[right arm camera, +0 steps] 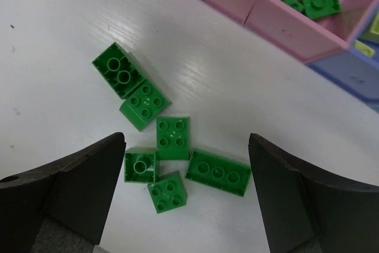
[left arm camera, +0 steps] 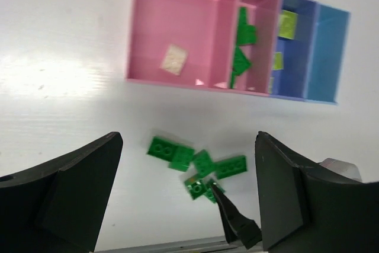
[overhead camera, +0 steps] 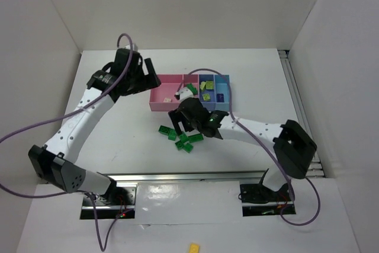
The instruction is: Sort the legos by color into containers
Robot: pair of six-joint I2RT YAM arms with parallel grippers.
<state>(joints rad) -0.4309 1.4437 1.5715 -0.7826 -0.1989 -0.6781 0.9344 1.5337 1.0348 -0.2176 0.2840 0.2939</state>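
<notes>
Glossy, studded green legos (right arm camera: 173, 137) are lying clustered on the white worktop (right arm camera: 59, 39), between the black jaws of the right pincer (right arm camera: 186, 146), which is standing wide open and gripping nothing. The smooth rectangular plastic containers (right arm camera: 296, 34) are sitting at 1 o'clock from them. The left pincer (left arm camera: 188, 146) is hanging wide open too, also empty.

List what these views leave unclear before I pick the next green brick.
Top view: the right arm covers the near end of the narrow pink tray.
Right wrist view: the blue tray is cut off by the right edge, contents mostly unseen.
Left wrist view: the pale brick in the large pink tray is washed out; colour unclear.
</notes>
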